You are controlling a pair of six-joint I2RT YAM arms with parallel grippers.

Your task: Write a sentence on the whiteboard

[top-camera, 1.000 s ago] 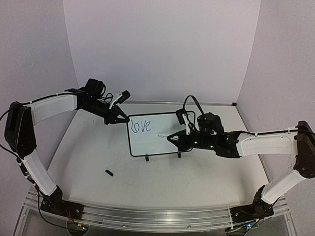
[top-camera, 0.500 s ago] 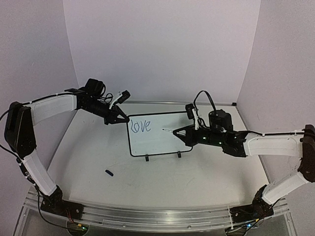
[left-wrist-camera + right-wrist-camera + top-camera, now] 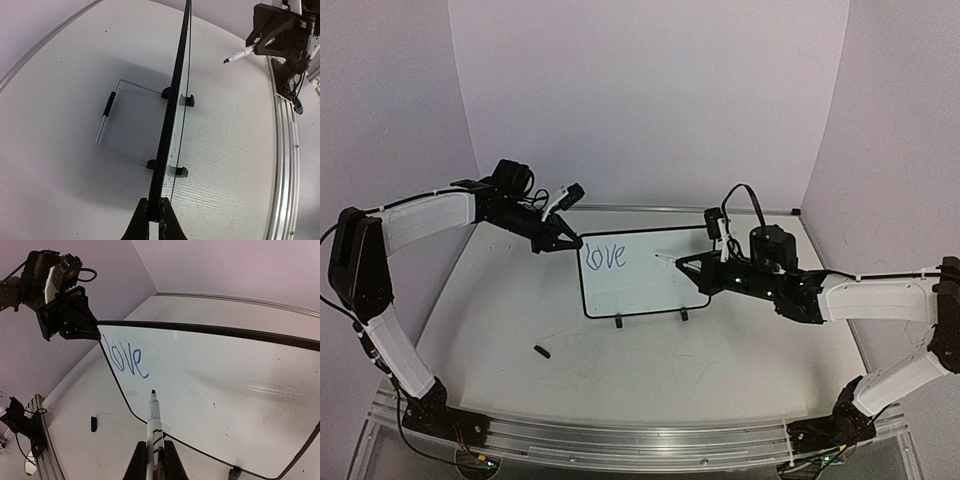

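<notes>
The left gripper is clamped on the upper left corner of the whiteboard, which stands on its feet toward the back of the table. A small dark cap lies well in front of that corner. The board bears blue writing, the single word "love", at its upper left. Just right of it, the right gripper is clenched on a marker, whose tip points at the board; whether it touches cannot be told.

We note the whiteboard is white with a black frame; its sentence reads blue. We record a white marker, dark-tipped, and a dark cap.
</notes>
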